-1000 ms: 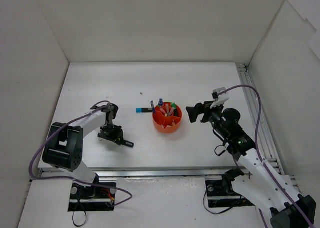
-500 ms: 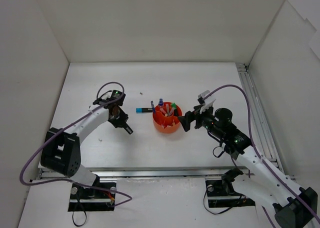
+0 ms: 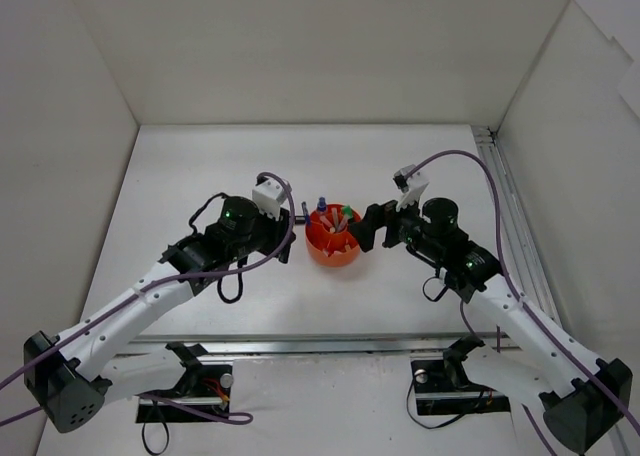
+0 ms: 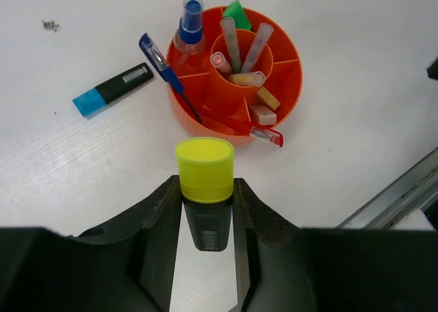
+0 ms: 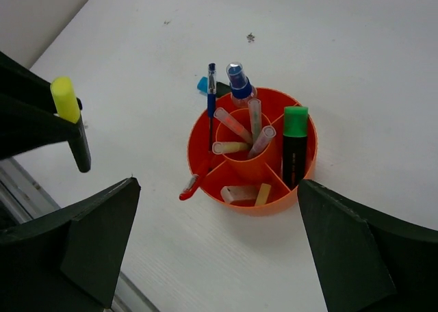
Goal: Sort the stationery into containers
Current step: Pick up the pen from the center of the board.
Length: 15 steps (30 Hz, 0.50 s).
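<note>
Left gripper has the yellow-cap highlighter pinched by its black body, fingers nearly closed on it, cap pointing up. We see it held off the table, near the orange tub on its left side. Right gripper sits on the tub's opp. side, fingers spread wide, nothing in them. Blue-cap highlighter lies on the table just beside the tub. Green-cap one stands in an outer compartment.
</note>
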Motion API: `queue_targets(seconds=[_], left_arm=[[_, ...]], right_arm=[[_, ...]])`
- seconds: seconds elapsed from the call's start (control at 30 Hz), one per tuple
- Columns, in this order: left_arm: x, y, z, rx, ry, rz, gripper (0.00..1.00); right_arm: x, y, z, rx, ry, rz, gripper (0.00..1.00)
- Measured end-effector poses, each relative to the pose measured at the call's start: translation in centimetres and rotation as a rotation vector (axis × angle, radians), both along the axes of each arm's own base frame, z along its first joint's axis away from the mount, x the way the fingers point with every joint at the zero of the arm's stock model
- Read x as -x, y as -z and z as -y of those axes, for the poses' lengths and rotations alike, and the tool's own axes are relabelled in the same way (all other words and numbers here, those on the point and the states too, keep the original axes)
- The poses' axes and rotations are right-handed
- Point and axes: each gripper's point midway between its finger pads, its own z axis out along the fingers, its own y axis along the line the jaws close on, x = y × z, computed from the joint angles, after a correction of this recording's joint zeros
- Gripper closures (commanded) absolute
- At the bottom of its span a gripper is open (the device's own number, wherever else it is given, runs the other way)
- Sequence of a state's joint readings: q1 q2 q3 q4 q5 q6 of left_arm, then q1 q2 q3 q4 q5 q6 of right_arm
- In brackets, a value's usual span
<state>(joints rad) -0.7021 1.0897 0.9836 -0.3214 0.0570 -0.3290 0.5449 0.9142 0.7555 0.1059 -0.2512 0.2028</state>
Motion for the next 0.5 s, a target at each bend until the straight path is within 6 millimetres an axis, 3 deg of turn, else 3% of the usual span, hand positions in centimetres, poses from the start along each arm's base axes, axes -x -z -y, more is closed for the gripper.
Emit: queue_targets(seconds=[0.1,0.33,0.5], left_arm=[[0.6,0.1,1.0,-0.047,0.101,0.044,1.00],[2.6,2.8,3.9,-0.194,0.289,0.047,1.00],[2.8,2.9,4.8,-0.237,0.337,0.069,1.00]], right_arm=[[-0.4,-0.2,-1.0,-0.038,0.000,-0.069,0.02],[-0.3,0.7,-3.8,-0.093,-0.079,-0.252,0.09],[0.7,2.2,-5.7,-0.113,-0.163,-0.374,0.09]])
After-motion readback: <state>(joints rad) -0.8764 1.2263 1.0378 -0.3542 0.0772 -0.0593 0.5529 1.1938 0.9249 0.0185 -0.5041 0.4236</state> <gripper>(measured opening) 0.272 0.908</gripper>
